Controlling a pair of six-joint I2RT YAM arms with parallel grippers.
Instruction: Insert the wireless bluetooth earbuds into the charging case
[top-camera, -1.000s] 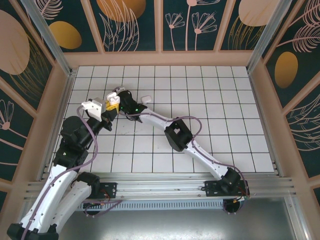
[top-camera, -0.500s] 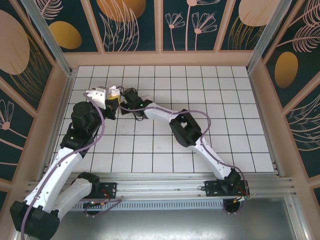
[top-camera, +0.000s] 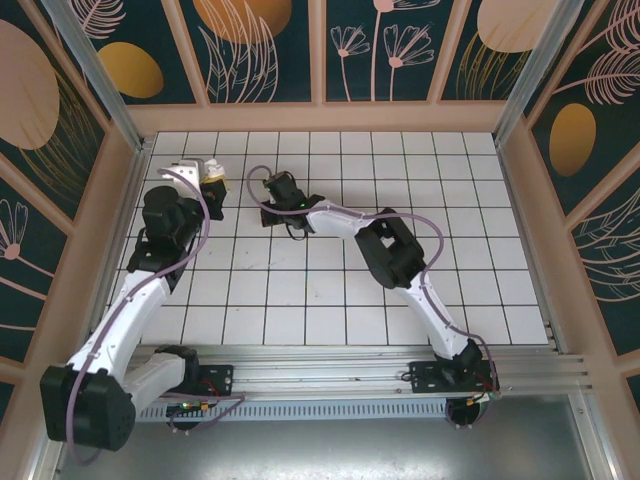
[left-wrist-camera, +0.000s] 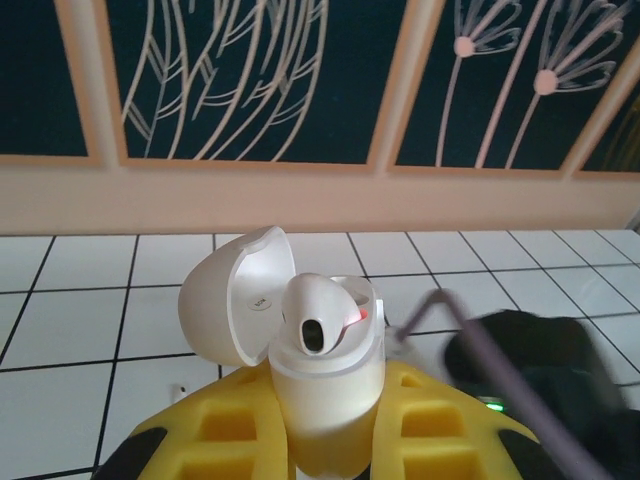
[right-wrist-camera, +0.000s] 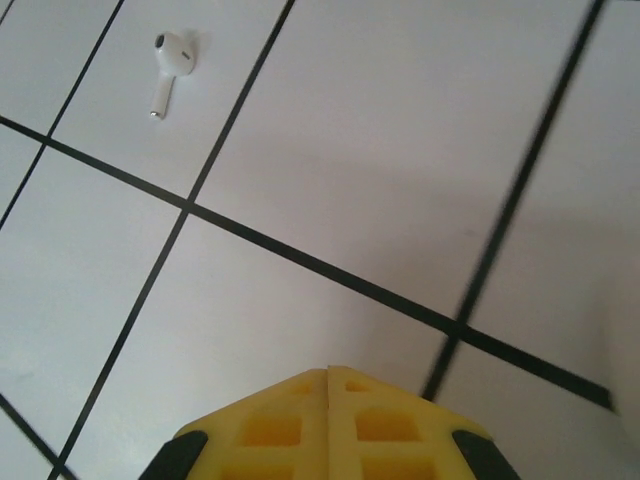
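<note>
Now | left gripper (left-wrist-camera: 325, 440) clamped on charging case (left-wrist-camera: 326, 385), lid (left-wrist-camera: 232, 297) open, one earbud (left-wrist-camera: 318, 318) seated | right gripper (right-wrist-camera: 328, 374) clenched, empty | second earbud (right-wrist-camera: 170, 60) loose on tile (right-wrist-camera: 400, 150)

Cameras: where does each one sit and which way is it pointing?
Top external: above and behind the bases, looking down on the tiled table; both arms show.
Left wrist: raised, facing the back wall; left gripper shut on the open charging case, an earbud standing in it.
Right wrist: facing down at tiles and a loose earbud; shut right gripper at the bottom.
Shared: top and left wrist both show the right arm.
</note>
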